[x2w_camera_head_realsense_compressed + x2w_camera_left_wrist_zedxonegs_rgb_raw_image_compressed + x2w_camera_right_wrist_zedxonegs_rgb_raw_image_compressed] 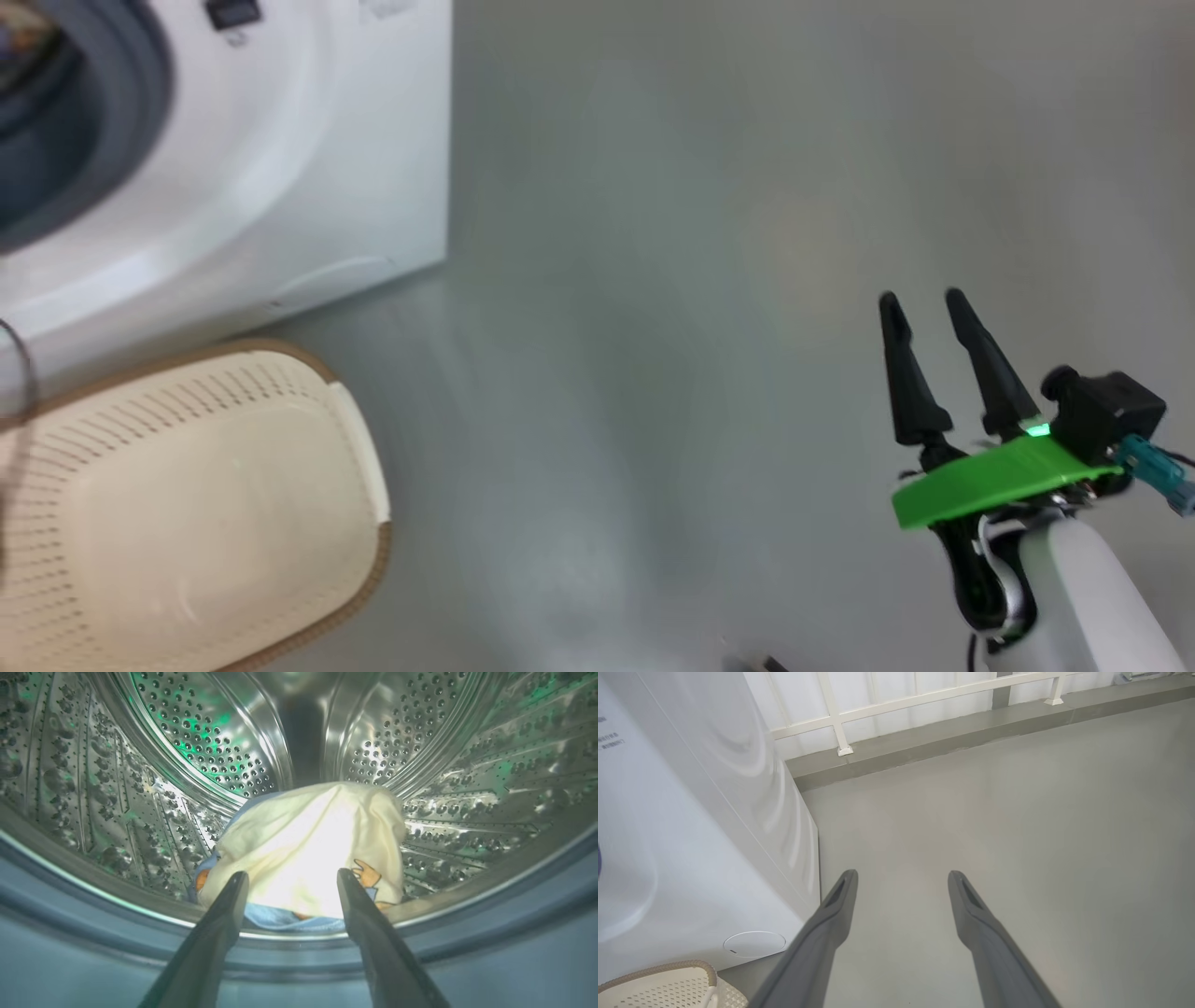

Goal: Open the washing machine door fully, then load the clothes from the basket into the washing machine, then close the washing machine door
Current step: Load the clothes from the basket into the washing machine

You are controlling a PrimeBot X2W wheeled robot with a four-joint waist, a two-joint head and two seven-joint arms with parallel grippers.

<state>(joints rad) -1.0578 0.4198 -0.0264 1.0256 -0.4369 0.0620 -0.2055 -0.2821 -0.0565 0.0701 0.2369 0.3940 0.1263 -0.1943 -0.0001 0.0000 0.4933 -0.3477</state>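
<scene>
Inside the drum, clothes beyond spread fingers

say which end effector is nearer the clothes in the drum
Left. The left end effector is open at the mouth of the drum, aimed at the clothes ahead. The right end effector is open over the floor, beside the washing machine.

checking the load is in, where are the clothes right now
In the left wrist view the clothes lie heaped low in the drum, just past the gasket and right ahead of the open left gripper.
</scene>
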